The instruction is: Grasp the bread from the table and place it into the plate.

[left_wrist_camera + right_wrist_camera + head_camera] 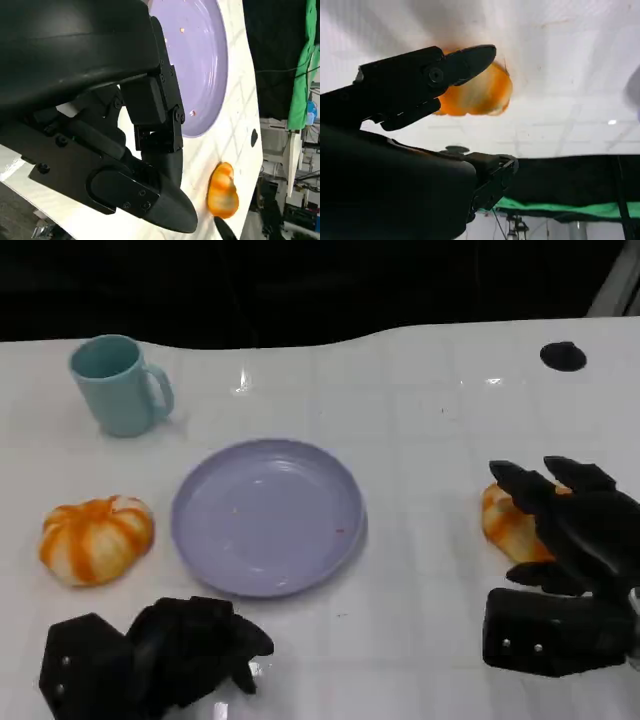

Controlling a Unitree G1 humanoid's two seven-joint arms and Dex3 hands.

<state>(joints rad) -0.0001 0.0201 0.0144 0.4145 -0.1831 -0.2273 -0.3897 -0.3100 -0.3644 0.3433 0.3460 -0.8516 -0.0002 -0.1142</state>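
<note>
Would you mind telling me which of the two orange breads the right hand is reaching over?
The bread right of the plate, under the right hand; the other bread lies untouched left of the plate.

The right hand covers much of the bread at the desk's right side, so whether its fingers touch the loaf cannot be told. The head view's lower edge cuts off the left hand. A small dark object is too small to identify.
</note>
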